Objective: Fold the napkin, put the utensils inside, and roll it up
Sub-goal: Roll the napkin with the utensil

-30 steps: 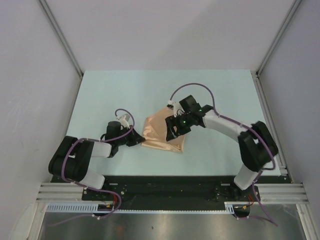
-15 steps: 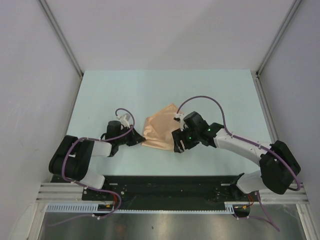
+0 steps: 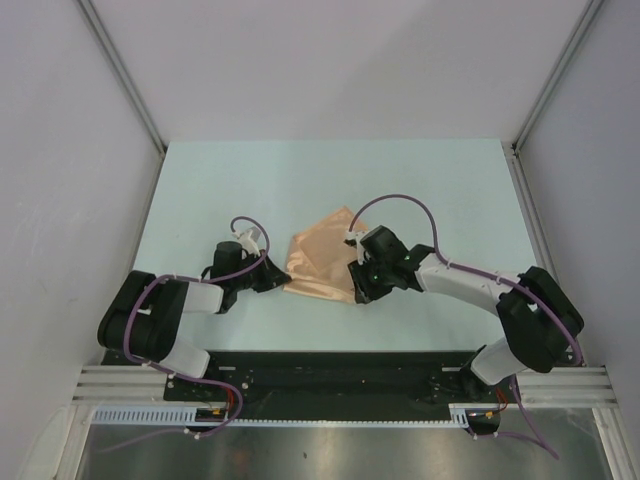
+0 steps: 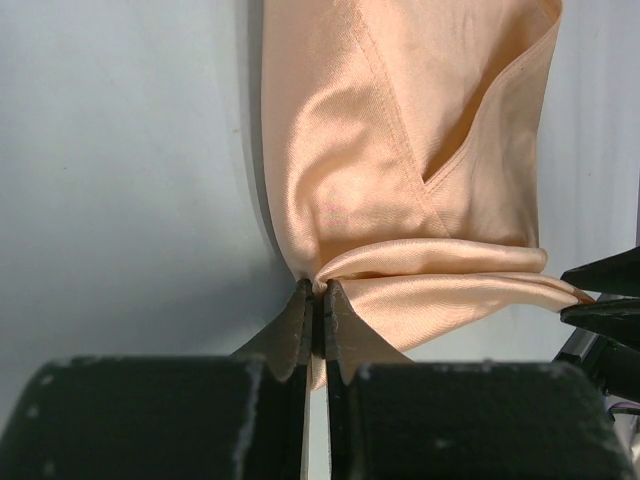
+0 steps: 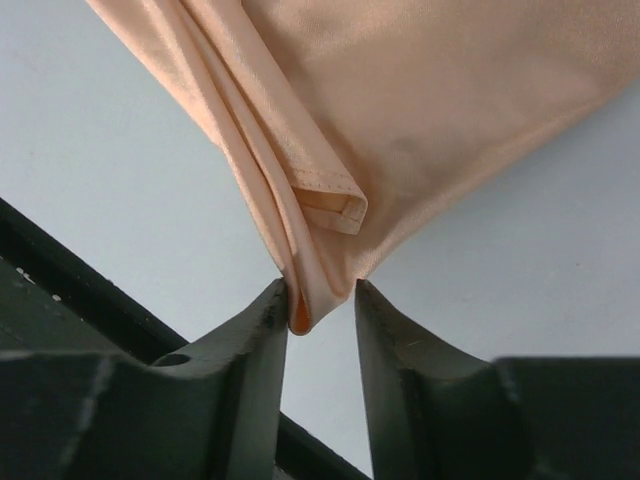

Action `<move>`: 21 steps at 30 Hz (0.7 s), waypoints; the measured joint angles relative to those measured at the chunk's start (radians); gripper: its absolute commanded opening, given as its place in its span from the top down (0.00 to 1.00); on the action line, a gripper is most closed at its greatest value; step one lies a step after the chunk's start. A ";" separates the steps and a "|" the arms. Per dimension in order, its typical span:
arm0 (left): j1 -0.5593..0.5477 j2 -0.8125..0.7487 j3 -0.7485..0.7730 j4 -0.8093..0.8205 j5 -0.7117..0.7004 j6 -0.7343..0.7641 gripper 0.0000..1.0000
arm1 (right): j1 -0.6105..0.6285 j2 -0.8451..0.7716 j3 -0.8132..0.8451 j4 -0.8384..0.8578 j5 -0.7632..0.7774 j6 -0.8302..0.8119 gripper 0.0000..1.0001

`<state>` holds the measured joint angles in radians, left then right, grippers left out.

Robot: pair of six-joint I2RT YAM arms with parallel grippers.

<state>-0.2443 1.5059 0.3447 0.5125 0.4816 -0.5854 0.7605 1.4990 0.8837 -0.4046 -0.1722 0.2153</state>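
The peach-orange napkin [image 3: 318,262] lies folded and wrinkled on the pale table between the two arms. My left gripper [image 3: 279,280] is at its near left corner. In the left wrist view it [image 4: 317,289] is shut on a pinch of the napkin [image 4: 400,180]. My right gripper [image 3: 359,290] is at the napkin's near right corner. In the right wrist view it [image 5: 320,288] is open, with the napkin's [image 5: 420,110] folded tip hanging between the jaws and touching the left finger [image 5: 270,330]. The utensil is hidden or out of view.
The pale table [image 3: 440,190] is bounded by grey walls on the left, right and back. A black rail [image 3: 330,365] runs along the near edge by the arm bases. The right gripper's fingertips [image 4: 600,295] show at the right edge of the left wrist view.
My right gripper has moved from over the napkin's right part down to its near right corner, and the right arm's elbow has swung. The left gripper has held still.
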 measured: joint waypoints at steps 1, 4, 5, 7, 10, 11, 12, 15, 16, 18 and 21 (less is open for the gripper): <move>0.000 0.000 0.000 0.000 0.000 0.000 1.00 | -0.003 0.003 0.002 0.000 0.000 -0.002 0.70; 0.000 0.000 0.000 0.000 0.000 0.000 1.00 | -0.013 0.015 0.011 0.001 0.000 -0.006 0.74; 0.000 0.000 0.000 0.000 0.000 0.000 1.00 | -0.019 0.019 0.014 0.002 0.000 -0.006 0.76; 0.000 0.000 0.000 0.000 0.000 0.000 1.00 | -0.032 0.030 0.018 0.005 0.000 -0.006 0.80; 0.000 0.000 0.000 0.000 0.000 0.000 1.00 | -0.050 0.056 0.028 0.008 -0.001 -0.006 0.82; 0.000 0.000 0.000 0.000 0.000 0.000 1.00 | -0.055 0.069 0.032 0.009 -0.001 -0.006 0.82; 0.000 0.000 0.000 -0.001 0.000 0.000 1.00 | -0.058 0.080 0.034 0.011 -0.001 -0.006 0.82; 0.000 0.000 0.001 -0.001 0.000 0.000 1.00 | -0.068 0.119 0.042 0.014 -0.002 -0.006 0.83; 0.000 0.000 0.002 -0.003 0.000 0.000 1.00 | -0.071 0.132 0.044 0.014 -0.005 -0.006 0.83; 0.000 0.002 0.003 -0.004 0.001 0.000 1.00 | -0.075 0.140 0.048 0.012 -0.008 -0.006 0.82; 0.000 0.002 0.004 -0.005 0.001 0.000 1.00 | -0.075 0.151 0.060 0.002 -0.005 -0.006 0.76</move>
<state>-0.2443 1.5078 0.3485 0.5079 0.4828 -0.5854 0.6853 1.6497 0.9436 -0.4026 -0.1768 0.2092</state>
